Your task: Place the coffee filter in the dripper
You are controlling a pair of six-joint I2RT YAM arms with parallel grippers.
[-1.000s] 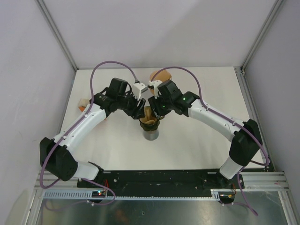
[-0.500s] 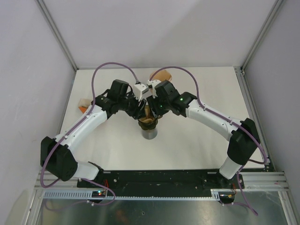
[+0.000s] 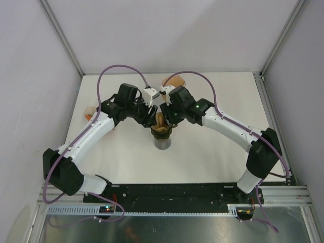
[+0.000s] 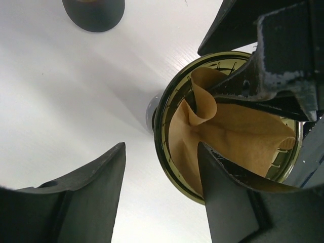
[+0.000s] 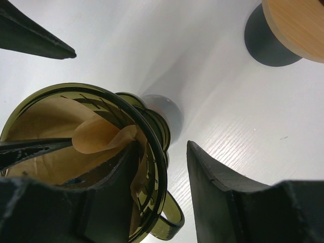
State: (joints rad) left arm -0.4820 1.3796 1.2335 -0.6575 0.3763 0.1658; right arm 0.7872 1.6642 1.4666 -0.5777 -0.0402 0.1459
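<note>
Both end effectors meet over the dripper. On the left end effector (image 4: 161, 152) the fingers are spread, one outside the glass wall and one above the paper, holding nothing. The right end effector (image 5: 161, 147) is also spread, straddling the rim with one finger (image 5: 101, 197) down inside against the paper and the other outside.

The coffee filter (image 4: 228, 136) is already in the dripper (image 5: 152, 126), but I judge it not properly seated. It is thin, tan, unbleached paper, lying slack against the ribbed wall, with one edge curled inward into a loose fold near the rim.

I expect it to weigh almost nothing, crease at the lightest touch and tear if dragged. It is best taken by the free upper edge, or nudged flat with a fingertip rather than squeezed.

The dripper is olive-tinted glass with a small handle, and it looks slippery and breakable. It sits on a grey cup (image 3: 162, 143) that looks easy to tip.

Around them is the white surface (image 3: 212, 152). A dark canister with a wooden lid (image 5: 293, 20) stands beyond the dripper, apart from it.
</note>
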